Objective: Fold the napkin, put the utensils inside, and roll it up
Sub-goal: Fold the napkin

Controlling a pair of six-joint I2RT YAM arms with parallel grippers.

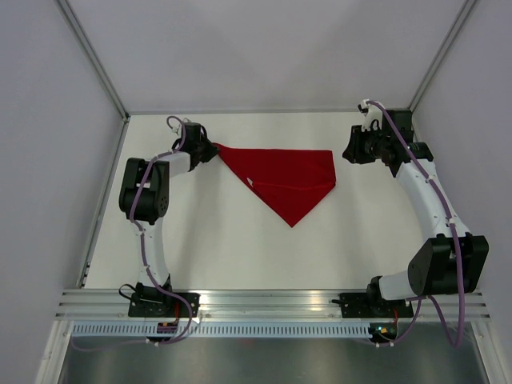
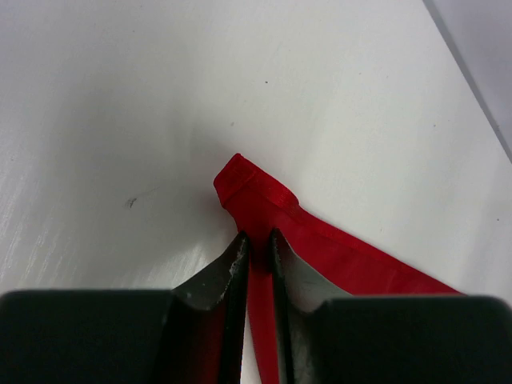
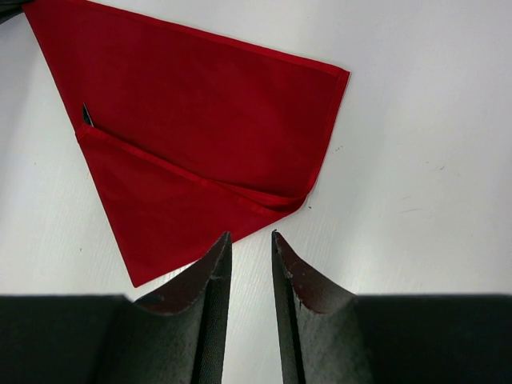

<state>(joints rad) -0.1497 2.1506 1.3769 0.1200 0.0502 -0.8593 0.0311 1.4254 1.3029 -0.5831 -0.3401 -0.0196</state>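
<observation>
The red napkin (image 1: 284, 180) lies on the white table (image 1: 232, 248), folded into a triangle with its point toward the near edge. My left gripper (image 1: 210, 150) is at its far left corner. In the left wrist view the jaws stand pinched on a bunched strip of the napkin (image 2: 268, 208), so the left gripper (image 2: 258, 240) is shut on it. My right gripper (image 1: 352, 150) hovers just right of the napkin's right corner. In the right wrist view it (image 3: 250, 236) is open over bare table, short of the napkin (image 3: 200, 120). The utensils are hidden; only a dark sliver (image 3: 86, 116) peeks from a fold.
Grey walls enclose the table on the left, back and right; the left wall's foot (image 2: 480, 72) lies close to the left arm's elbow. An aluminium rail (image 1: 264, 302) carrying both arm bases runs along the near edge.
</observation>
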